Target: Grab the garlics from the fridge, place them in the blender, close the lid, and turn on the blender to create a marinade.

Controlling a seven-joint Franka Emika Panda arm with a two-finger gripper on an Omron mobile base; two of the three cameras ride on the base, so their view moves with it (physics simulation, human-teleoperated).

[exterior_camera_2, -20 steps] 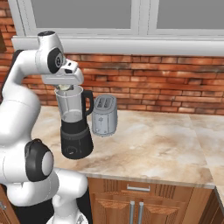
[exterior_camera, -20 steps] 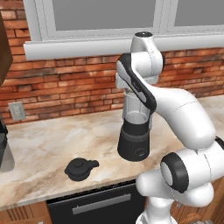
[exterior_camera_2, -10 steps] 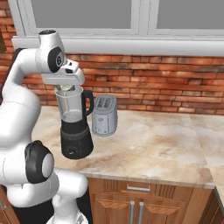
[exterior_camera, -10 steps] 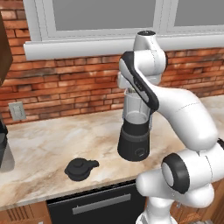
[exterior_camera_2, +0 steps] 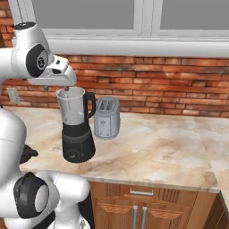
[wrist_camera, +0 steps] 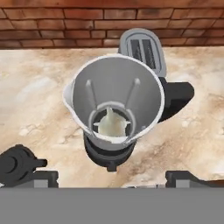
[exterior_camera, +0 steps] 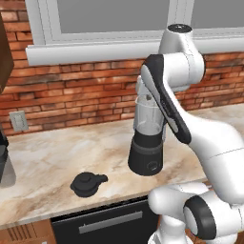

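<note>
- Left base view: the blender [exterior_camera: 147, 143] stands upright on the marble desk [exterior_camera: 57, 162], about midway between the brick back wall and the front edge. The white arm bends over it, and the hand hangs directly above the jar's open mouth, mostly hidden behind the arm, so the jaws' stance cannot be read from here.
- Left base view: the lid [exterior_camera: 88, 184] lies flat on the desk near the front edge, well apart from the blender and on the side away from the arm's base.
- Right base view: the jaws [exterior_camera_2: 67, 89] hang just over the jar's rim, above the blender's [exterior_camera_2: 77, 129] mouth; the fingers are too small here to judge their spread. A grey toaster [exterior_camera_2: 107, 118] stands just beside the blender's black handle, nearer the back wall.
- Hand view: looking straight down into the jar, one garlic [wrist_camera: 111, 125] rests at the bottom of the blender [wrist_camera: 114, 100], cream-white with its tip pointing up, well below the jaws and free of them.
- Hand view: the two dark fingertips [wrist_camera: 35, 177] sit far apart at the bottom corners, so the jaws stand wide open and empty. The lid [wrist_camera: 16, 165] lies on the desk beside the jar, and the toaster [wrist_camera: 142, 49] stands beyond it toward the brick wall.
</note>
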